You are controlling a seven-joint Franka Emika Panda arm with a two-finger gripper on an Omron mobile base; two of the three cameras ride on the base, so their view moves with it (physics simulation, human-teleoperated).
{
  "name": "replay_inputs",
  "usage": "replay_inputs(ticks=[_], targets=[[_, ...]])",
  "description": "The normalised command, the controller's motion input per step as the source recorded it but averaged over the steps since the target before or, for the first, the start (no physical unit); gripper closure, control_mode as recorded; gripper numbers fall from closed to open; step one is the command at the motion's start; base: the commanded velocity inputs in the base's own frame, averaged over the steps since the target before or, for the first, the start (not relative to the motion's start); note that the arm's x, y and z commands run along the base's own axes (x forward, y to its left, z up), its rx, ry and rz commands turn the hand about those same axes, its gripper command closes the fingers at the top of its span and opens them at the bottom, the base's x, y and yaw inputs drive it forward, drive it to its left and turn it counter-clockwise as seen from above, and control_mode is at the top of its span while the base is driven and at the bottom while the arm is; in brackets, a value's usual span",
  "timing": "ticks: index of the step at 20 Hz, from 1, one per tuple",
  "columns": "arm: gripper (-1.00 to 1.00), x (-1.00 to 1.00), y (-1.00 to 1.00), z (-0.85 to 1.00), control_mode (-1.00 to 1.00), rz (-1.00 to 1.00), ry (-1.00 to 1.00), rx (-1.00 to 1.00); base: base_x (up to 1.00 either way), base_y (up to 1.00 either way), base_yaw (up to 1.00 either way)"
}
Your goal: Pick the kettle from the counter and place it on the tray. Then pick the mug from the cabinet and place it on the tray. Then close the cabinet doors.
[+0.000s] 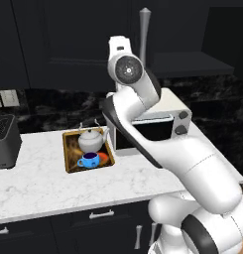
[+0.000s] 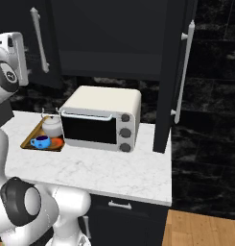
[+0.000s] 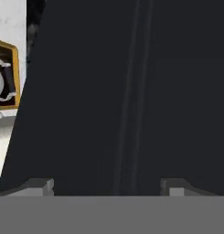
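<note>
My jaws (image 3: 106, 185) stand released, gripping nothing, their two tips set wide apart against a black panelled cabinet door (image 3: 131, 91) that lies flat just ahead of them. The kettle (image 1: 91, 139) and the blue mug (image 1: 89, 159) both sit on the tray (image 1: 69, 151), on the worktop (image 1: 53, 178) just left of the toaster oven (image 2: 102, 120), so I judge only the doors remain. In the right base view the right-hand cabinet door (image 2: 174, 72) hangs swung out edge-on, its long silver handle (image 2: 183, 72) running upright. The panel before me runs vertically too, its long axis up and down my view. Whether my tips touch it I cannot tell. The next move, I reckon, is a flat push across that vertical face towards the cabinet (image 2: 109, 38).
</note>
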Motion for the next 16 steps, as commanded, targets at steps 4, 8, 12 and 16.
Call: replay_inputs(ticks=[4, 8, 12, 16], targets=[[-1.0, 0.92, -0.14, -0.12, -1.0, -0.1, 0.22, -0.02, 0.0, 0.0, 0.0], [-1.0, 0.73, -0.11, 0.0, -1.0, 0.0, 0.22, 0.03, 0.0, 0.0, 0.0], [-1.0, 0.42, 0.0, -0.14, -1.0, 0.0, 0.04, 0.0, 0.0, 0.0, 0.0], [-1.0, 0.23, 0.06, -0.35, -1.0, 0.03, 0.0, 0.0, 0.0, 0.0, 0.0]])
